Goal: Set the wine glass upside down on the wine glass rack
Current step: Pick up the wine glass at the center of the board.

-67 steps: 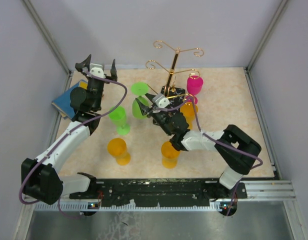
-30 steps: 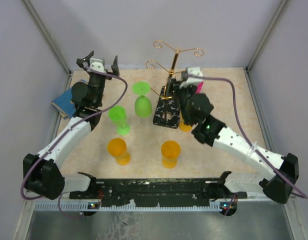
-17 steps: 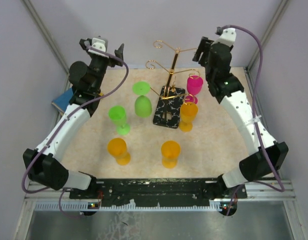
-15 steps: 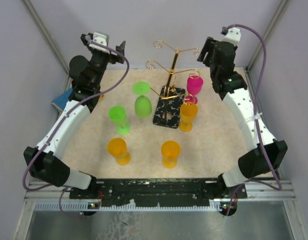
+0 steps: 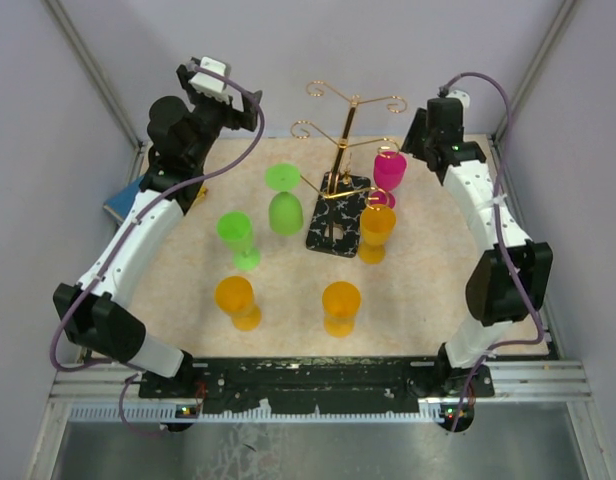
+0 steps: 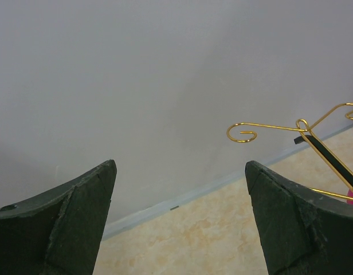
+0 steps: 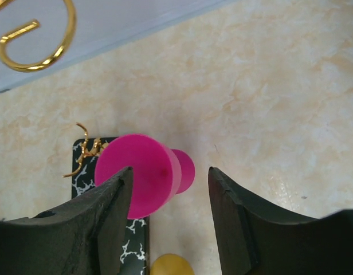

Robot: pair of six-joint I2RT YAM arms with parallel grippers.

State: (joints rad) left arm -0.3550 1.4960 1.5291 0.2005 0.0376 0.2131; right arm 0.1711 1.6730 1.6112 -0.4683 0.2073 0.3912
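Top view, 12 o'clk = far wall. Wine glass rack (image 5: pixel 343 150) stands mid-table, a bit toward 12. Gold post is upright on black marbled base (image 5: pixel 335 222), w/ curled arms spread at the top.

Green wine glass (image 5: pixel 285 208) is at the rack's 9 o'clk, foot up & bowl down, just beside the base. A gold arm reaches toward its stem; can't tell if the wire actually carries it.

Pink glass (image 5: pixel 389 172) is at the post's 3 o'clk, upright, w/ a gold curl at its top. Orange glass (image 5: pixel 377 225) is at the base's 3 o'clk edge, gold curl over it too; which way up, can't tell.

On the table:
- Second green glass (image 5: pixel 235 235), upright, approx 8 o'clk from the rack.
- Near-left orange glass (image 5: pixel 235 298) at approx 7 o'clk.
- Near-mid orange glass (image 5: pixel 340 303) at 6 o'clk.
- Blue flat item (image 5: pixel 126 203) at the table's 9 o'clk edge, partly under the L arm.

L gripper (image 5: pixel 226 100) is raised over the table's 11 o'clk corner, pointing at the far wall. Jaws are spread wide & released, nothing between them. Its wrist cam shows wall, a strip of table & one rack curl off at 3 o'clk.

R gripper (image 5: pixel 420 130) is up at the table's 1 o'clk, near the pink glass & well apart from the green wine glass. Jaws are parted, grasping nothing. Its wrist cam looks down past the fingers (image 7: pixel 96 223) onto the pink glass's bowl & a corner of the base.
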